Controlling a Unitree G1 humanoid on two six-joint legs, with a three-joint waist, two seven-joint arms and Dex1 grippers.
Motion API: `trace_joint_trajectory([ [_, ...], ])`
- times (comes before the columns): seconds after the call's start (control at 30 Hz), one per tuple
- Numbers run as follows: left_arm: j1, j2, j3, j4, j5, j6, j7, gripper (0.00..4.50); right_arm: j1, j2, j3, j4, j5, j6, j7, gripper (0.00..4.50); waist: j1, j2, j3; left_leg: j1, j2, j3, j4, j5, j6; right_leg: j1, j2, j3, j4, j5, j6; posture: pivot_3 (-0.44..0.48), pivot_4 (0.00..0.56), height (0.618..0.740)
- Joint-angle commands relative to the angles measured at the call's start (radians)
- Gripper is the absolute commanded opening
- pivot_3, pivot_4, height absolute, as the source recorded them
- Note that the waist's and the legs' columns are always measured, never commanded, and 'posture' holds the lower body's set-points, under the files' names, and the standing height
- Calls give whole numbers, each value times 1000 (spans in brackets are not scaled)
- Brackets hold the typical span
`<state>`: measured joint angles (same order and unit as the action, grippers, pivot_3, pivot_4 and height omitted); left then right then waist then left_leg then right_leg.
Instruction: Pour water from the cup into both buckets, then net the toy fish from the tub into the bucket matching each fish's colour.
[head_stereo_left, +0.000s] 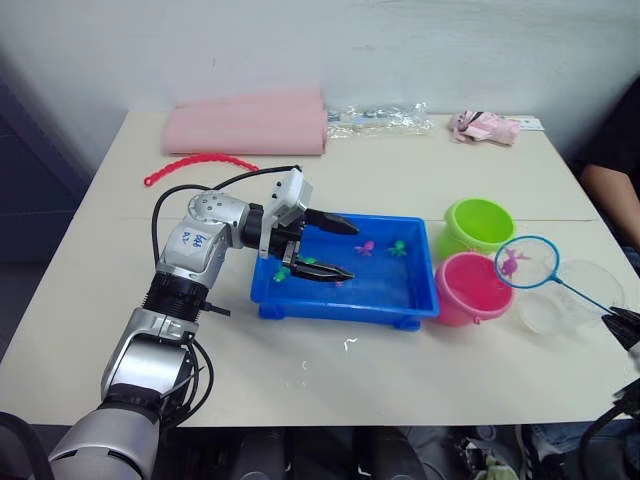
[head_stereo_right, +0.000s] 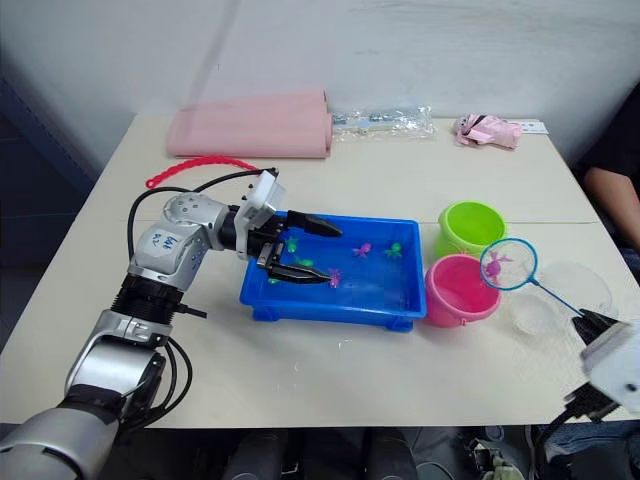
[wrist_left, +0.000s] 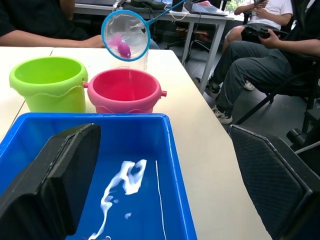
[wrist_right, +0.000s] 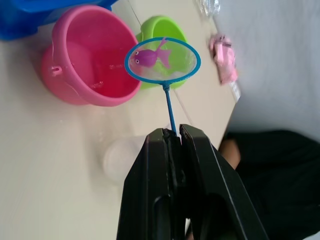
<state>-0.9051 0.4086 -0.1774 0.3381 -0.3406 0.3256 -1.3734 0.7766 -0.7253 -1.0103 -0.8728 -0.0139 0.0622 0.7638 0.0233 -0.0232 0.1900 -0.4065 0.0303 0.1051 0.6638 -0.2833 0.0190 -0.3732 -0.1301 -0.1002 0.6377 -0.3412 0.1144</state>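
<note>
Fish, tiny and plastic, were the focus of a pale tabletop (head_stereo_left: 400, 170) seen from above. One pink fish (wrist_right: 148, 57) lay in the mesh of the net (wrist_right: 162, 59), a small blue-rimmed hoop on a thin handle. The hoop hung in the air above the far right edge of the pink bucket (head_stereo_left: 473, 288), not touching it. The right gripper (wrist_right: 174, 136), at the table's right edge, had its two black fingers pressed closed on the end of the net's handle.

Just behind the pink bucket, and touching or nearly touching it, stood the lime green bucket (head_stereo_left: 478, 227). Right of the pink bucket, under the net's handle, sat the clear cup (head_stereo_left: 580, 296); whether it stood or lay tipped could not be told.

Left of the buckets lay the blue tub (head_stereo_left: 345, 303), close beside them, with a film of water glinting on its floor. In it were a pink fish (head_stereo_left: 366, 247) and a green fish (head_stereo_left: 398, 247) near the far wall, and another green fish (head_stereo_left: 282, 273) at the left end.

The left gripper (head_stereo_left: 341, 248) reached over the tub's left end, its fingers spread wide apart and holding nothing.

At the back of the table lay a folded pink cloth (head_stereo_left: 250, 124), a red beaded strip (head_stereo_left: 198, 164), a clear plastic bag (head_stereo_left: 385, 120) and a small pink packet (head_stereo_left: 484, 127). A person's arm (head_stereo_left: 605, 190) showed past the right edge.
</note>
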Motion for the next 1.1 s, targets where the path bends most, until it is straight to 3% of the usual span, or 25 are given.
trace_joint_trajectory([
  [0.03, -30, 5, 10, -3, 2, -14, -8, 4469, 15, -43, 11, 71, -270, -295, -41, 0, 1, 0, 0, 0, 0, 0, 0, 0, 0, 0, 0, 0, 0, 0, 0, 0, 150, 738],
  [0.13, -29, 13, 15, -9, 2, -8, -2, 4469, 4, -81, -3, 166, -470, -523, -124, 0, 2, 0, 0, 0, 0, 0, 0, 0, 0, 0, 0, 0, 0, 0, 0, 0, 150, 738],
  [0.27, -24, 25, 22, -19, 1, -1, 3, 4469, -53, -94, -18, 242, -569, -649, -206, 0, 0, 0, 0, 0, 0, 0, 0, 0, -1, 0, 0, 0, 0, 0, 0, 0, 150, 738],
  [0.7, 2, 54, 28, -58, -6, 16, 27, 4469, -91, -146, -33, 381, -592, -873, -258, 0, -1, 0, 0, 0, 0, 0, 0, 1, -1, 1, 0, 0, 0, 0, 0, 0, 150, 738],
  [0.9, 12, 72, 31, -56, 2, 11, 34, 4469, -142, -158, 33, 424, -248, -637, -134, 0, -2, 0, 0, 1, 1, -1, 1, 1, -1, 2, 0, 0, 1, 0, 0, 0, 150, 738],
  [1.1, 54, 133, 43, -44, 27, 0, 49, 4469, -234, -217, 163, 184, 391, 87, -41, 0, -7, 0, 0, 2, 1, -3, 1, 1, -1, 3, -1, -1, 2, -1, -1, 0, 150, 738],
])
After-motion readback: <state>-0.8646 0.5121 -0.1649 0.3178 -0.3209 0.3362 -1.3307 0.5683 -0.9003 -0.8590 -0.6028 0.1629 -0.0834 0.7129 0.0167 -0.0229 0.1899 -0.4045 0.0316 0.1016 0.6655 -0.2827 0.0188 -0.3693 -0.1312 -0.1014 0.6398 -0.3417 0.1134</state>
